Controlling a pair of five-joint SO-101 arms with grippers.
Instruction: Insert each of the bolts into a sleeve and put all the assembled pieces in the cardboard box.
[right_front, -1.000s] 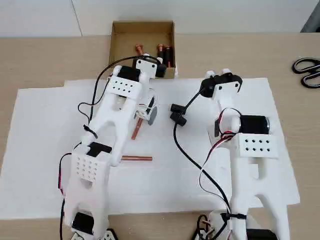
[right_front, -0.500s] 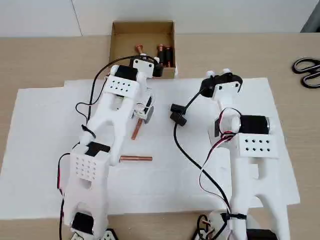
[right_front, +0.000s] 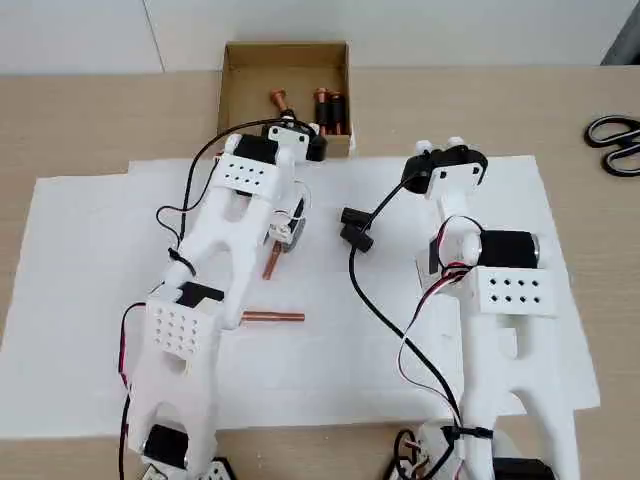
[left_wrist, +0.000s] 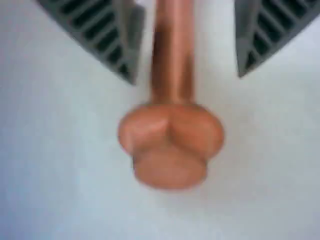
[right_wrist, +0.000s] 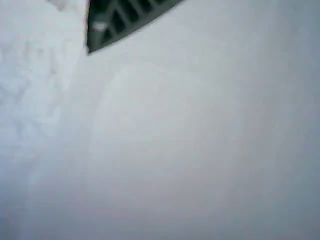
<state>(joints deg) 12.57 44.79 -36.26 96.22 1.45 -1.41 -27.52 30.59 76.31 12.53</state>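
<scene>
A copper bolt (left_wrist: 170, 145) lies on the white sheet, its shaft between the two grey fingers of my left gripper (left_wrist: 185, 75), which is open with a gap on each side. From above, that bolt (right_front: 272, 262) pokes out below the left gripper (right_front: 288, 228). A second copper bolt (right_front: 272, 317) lies flat a little nearer the front. Two black sleeves (right_front: 355, 228) sit between the arms. The cardboard box (right_front: 232, 90) at the back holds a few assembled pieces (right_front: 328, 108). My right gripper (right_front: 437, 152) hangs over the sheet, right of the sleeves.
A white sheet (right_front: 90, 260) covers the middle of the wooden table. Scissors (right_front: 612, 140) lie at the far right edge. A black cable (right_front: 375, 310) runs from the right arm across the sheet near the sleeves.
The left arm has shifted slightly over the bolt, first a little to the left, then back. The right arm, bolts and sleeves have stayed put.
</scene>
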